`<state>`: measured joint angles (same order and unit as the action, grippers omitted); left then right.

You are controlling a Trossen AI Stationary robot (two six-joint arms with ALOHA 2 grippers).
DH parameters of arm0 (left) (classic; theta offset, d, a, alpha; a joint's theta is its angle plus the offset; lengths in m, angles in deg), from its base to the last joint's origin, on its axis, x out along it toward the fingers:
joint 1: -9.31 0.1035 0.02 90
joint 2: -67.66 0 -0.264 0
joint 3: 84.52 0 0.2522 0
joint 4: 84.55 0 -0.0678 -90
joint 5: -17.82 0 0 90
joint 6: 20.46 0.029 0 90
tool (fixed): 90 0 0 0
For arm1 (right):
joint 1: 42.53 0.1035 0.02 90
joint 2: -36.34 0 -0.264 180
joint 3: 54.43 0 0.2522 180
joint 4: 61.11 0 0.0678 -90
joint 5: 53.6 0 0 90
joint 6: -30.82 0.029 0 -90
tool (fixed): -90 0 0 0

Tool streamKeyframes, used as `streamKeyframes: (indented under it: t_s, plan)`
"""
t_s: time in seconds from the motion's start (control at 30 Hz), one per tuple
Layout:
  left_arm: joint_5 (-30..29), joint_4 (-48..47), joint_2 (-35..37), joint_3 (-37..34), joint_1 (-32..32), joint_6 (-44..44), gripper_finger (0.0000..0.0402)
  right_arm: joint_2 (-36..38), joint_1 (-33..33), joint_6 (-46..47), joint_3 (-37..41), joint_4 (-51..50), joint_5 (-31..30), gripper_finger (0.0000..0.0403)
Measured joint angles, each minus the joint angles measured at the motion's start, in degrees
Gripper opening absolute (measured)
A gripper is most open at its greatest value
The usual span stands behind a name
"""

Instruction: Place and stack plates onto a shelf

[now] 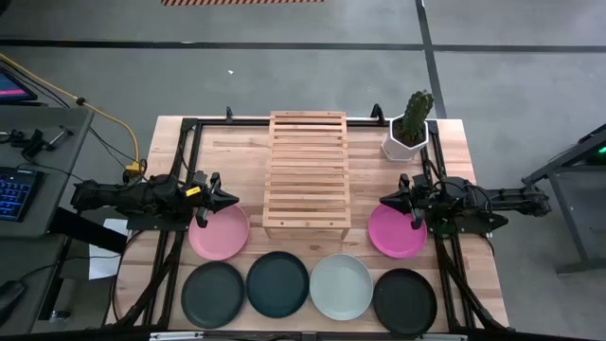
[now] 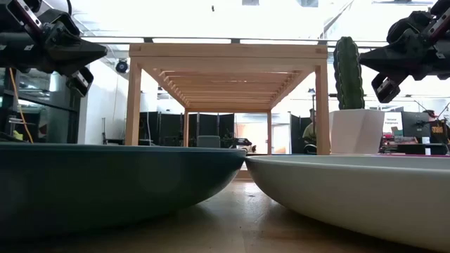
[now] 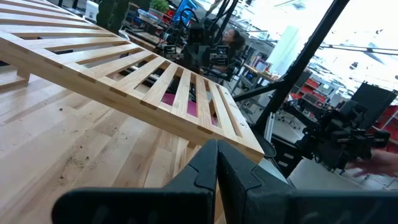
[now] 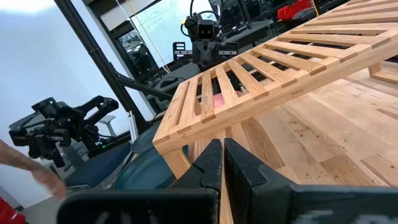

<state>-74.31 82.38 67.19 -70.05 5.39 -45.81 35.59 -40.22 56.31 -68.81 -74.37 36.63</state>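
Observation:
The slatted wooden shelf (image 1: 307, 172) stands on its short legs at the table's middle and bears no plate. Two pink plates lie flat on the table, one left (image 1: 219, 232), one right (image 1: 397, 230) of the shelf's near end. Along the near edge lie a dark plate (image 1: 213, 293), a teal plate (image 1: 277, 283), a pale mint plate (image 1: 341, 285) and a dark plate (image 1: 404, 300). My left gripper (image 1: 234, 201) is shut and empty above the left pink plate's far rim, pointing at the shelf. My right gripper (image 1: 383, 201) is shut and empty above the right pink plate's far rim, pointing at the shelf.
A white pot with a cactus (image 1: 410, 133) stands at the table's far right corner, beside the shelf. Dark frame bars (image 1: 180, 180) run along the table's left and right sides. Bare tabletop lies between each gripper and the shelf.

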Motion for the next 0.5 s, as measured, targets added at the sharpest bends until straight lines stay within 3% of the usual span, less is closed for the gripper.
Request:
streamKeyframes:
  t_s: [0.17, 0.3, 0.5]
  plan:
    - [0.0, 0.02, 0.0, 0.02, 0.0, 0.0, 0.0001, -0.01, 0.0, -0.02, 0.0, 0.09, -0.12, 0.0]
    - [0.0, 0.0, 0.0, 0.02, 0.0, -0.01, 0.0001, 0.0, 0.0, 1.42, 0.04, 1.69, -4.55, 0.0]
    - [-0.01, 0.02, 0.0, 0.02, 0.01, 0.0, 0.0001, 0.02, -0.02, 20.5, 0.04, 14.45, -16.12, 0.0]
